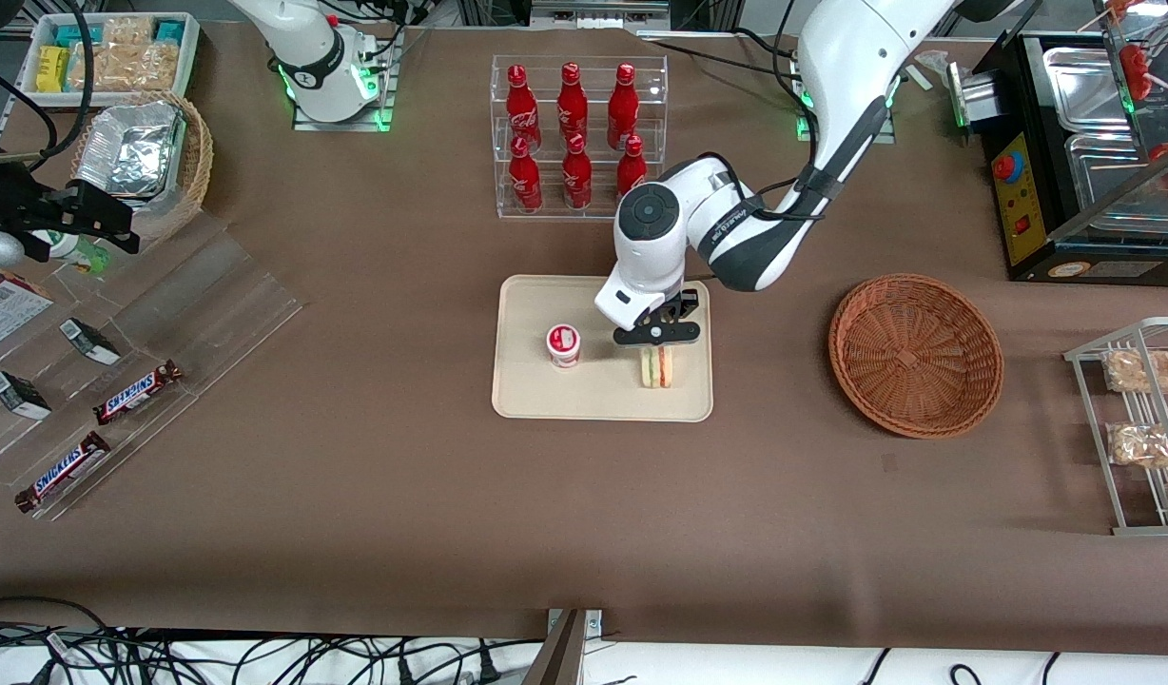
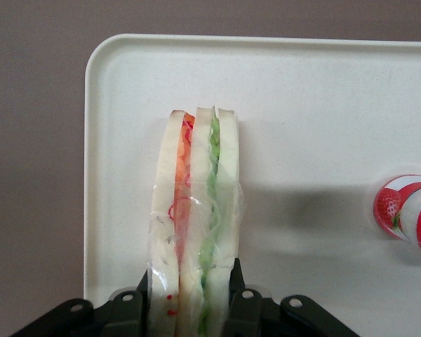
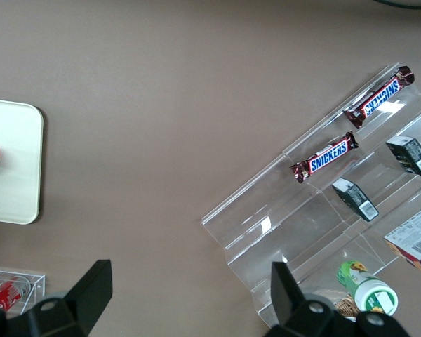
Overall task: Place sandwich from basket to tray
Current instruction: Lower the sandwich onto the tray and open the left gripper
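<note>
The wrapped sandwich (image 1: 656, 369) stands on edge on the cream tray (image 1: 593, 398), at the tray's end nearer the working arm. My gripper (image 1: 656, 342) is directly above it, shut on the sandwich. In the left wrist view the black fingers (image 2: 235, 279) press both bread faces of the sandwich (image 2: 196, 203), whose red and green filling layers show, and its far edge rests on the tray (image 2: 302, 98). The reddish-brown wicker basket (image 1: 915, 354) sits empty toward the working arm's end of the table.
A small strawberry yogurt cup (image 1: 563, 344) stands on the tray beside the sandwich. A clear rack of red bottles (image 1: 574, 133) is farther from the front camera than the tray. A wire snack rack (image 1: 1140, 428) and a black machine (image 1: 1069, 171) stand past the basket.
</note>
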